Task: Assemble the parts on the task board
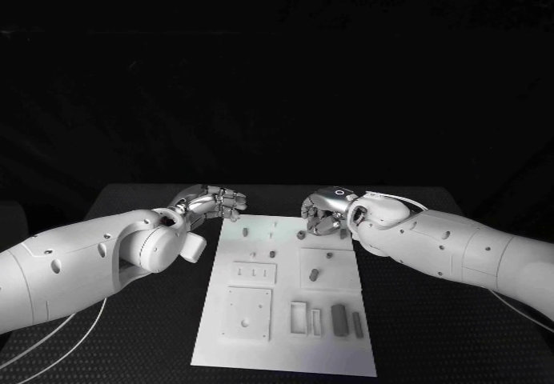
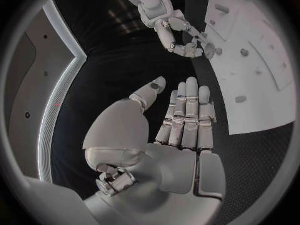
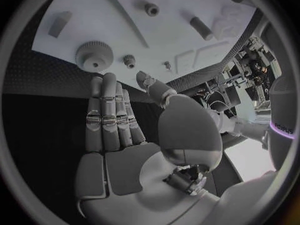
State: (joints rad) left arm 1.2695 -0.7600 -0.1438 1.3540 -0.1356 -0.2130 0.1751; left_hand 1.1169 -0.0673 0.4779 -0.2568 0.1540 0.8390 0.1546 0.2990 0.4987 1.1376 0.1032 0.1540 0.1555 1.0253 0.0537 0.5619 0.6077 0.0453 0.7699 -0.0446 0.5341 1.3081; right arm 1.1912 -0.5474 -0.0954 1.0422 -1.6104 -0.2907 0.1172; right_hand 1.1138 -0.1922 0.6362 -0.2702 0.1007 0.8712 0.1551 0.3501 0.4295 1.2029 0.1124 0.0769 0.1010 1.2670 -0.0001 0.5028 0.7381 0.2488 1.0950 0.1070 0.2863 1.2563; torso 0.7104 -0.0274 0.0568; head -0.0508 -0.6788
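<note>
The white task board [image 1: 289,352] lies lengthwise in the middle of the table. Small grey parts rest on it, among them a peg [image 1: 314,274] and a long bar [image 1: 339,316]. My left hand [image 1: 219,202] hovers at the board's far left corner, fingers straight and together, thumb apart, holding nothing [image 2: 181,120]. My right hand [image 1: 323,212] hovers at the far right corner, also flat and empty [image 3: 119,120]. Just beyond its fingertips [image 3: 103,82] a large toothed gear [image 3: 94,57] and a small gear [image 3: 129,61] lie on the board [image 3: 119,20].
Recessed slots and a raised square plate [image 1: 248,314] take up the board's near half. Black table [image 1: 150,336] surrounds the board on both sides. A white cable [image 1: 52,336] trails under my left arm.
</note>
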